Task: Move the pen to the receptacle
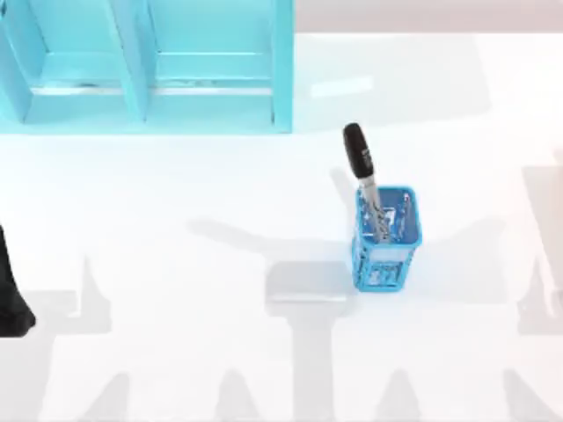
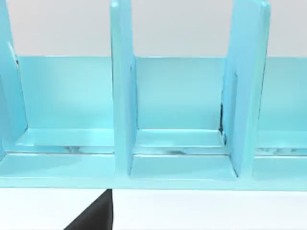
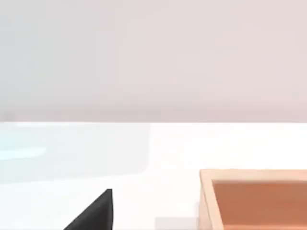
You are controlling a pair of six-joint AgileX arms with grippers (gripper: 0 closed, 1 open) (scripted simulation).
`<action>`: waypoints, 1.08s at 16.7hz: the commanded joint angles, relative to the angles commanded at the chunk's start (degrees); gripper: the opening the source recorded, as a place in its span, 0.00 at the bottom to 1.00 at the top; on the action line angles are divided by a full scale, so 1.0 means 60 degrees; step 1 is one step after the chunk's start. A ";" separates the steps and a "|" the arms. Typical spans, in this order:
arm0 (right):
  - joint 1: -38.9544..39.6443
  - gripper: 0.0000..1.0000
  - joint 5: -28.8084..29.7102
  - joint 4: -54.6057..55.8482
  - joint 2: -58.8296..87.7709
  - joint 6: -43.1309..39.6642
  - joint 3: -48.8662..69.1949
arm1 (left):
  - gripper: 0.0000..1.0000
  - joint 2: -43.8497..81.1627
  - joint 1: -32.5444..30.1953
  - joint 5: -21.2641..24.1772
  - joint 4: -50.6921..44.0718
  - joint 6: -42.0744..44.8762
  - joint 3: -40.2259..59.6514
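Top view: pen leans cap-up in cup, rim propping it | left arm parked at bench's left edge | gripper states: cannot tell

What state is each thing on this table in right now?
pen: standing tilted in the cup, black cap up, held by no gripper.
blue mesh cup: upright, pen inside.
light blue shelf unit: compartments empty.
wooden box: open-topped.
left arm: parked at the table's left edge.
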 joint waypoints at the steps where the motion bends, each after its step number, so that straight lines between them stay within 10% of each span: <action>1: 0.0000 1.00 0.0000 0.0000 0.0000 0.0000 0.0000 | 1.00 0.0000 0.0000 0.0000 0.0000 0.0000 0.0000; 18: 0.1887 1.00 -0.4096 0.0916 1.0442 -0.1257 0.4780 | 1.00 0.0000 0.0000 0.0000 0.0000 0.0000 0.0000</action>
